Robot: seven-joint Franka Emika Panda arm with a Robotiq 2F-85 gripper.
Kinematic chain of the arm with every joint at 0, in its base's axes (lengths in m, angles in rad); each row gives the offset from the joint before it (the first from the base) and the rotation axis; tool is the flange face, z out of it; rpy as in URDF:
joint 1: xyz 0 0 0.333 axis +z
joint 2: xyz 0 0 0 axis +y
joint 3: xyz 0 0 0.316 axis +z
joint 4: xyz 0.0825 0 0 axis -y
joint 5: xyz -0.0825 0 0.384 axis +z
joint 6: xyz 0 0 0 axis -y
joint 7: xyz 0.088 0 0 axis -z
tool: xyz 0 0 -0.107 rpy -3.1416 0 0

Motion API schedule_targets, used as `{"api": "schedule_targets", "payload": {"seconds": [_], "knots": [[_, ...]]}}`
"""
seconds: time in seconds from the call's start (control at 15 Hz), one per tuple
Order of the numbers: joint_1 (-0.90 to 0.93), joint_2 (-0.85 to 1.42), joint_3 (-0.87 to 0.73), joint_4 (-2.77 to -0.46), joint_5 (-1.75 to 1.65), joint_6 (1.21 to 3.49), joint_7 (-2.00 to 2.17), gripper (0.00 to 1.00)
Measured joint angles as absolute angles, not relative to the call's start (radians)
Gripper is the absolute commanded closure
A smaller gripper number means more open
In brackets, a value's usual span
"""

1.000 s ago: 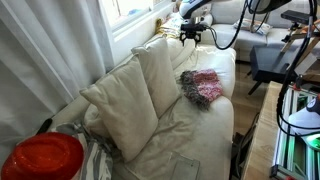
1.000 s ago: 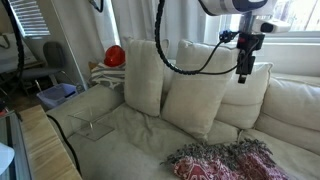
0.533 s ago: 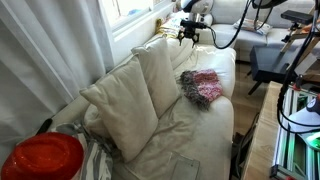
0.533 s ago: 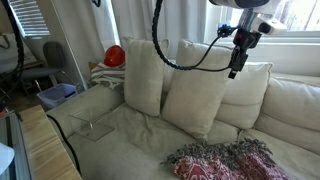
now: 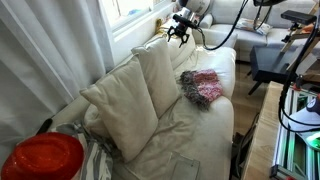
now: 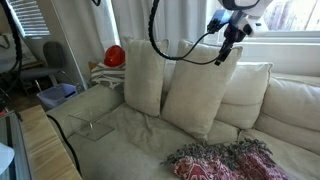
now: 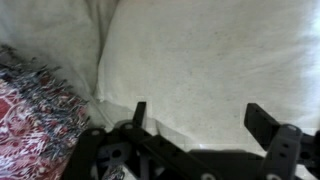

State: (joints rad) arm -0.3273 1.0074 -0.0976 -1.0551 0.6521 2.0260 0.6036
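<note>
I have the gripper hanging high over the back edge of the sofa, up near the window. The wrist is tilted rather than plumb, so the fingers slant down toward the back cushion. In the wrist view both fingers stand wide apart with nothing between them, and pale cushion fabric fills the gap: the hand is open and empty, touching nothing. In both exterior views a black cable loops down from the arm.

The fringed cloth lies crumpled on the seat, at the sofa end below the gripper, well apart from the fingers. The wrist view catches it at the left edge. Two loose pillows lean against the sofa back further along.
</note>
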Motion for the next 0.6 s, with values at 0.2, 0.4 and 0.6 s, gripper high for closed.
{"api": "schedule_targets", "payload": {"seconds": [0.2, 0.4, 0.6], "knots": [[-0.340, 1.011, -0.039, -1.056, 0.769, 2.112, 0.586, 0.00], [-0.349, 1.030, 0.027, -1.058, 0.886, 2.245, 0.506, 0.00], [-0.347, 1.059, 0.079, -1.058, 0.946, 2.382, 0.376, 0.00]]}}
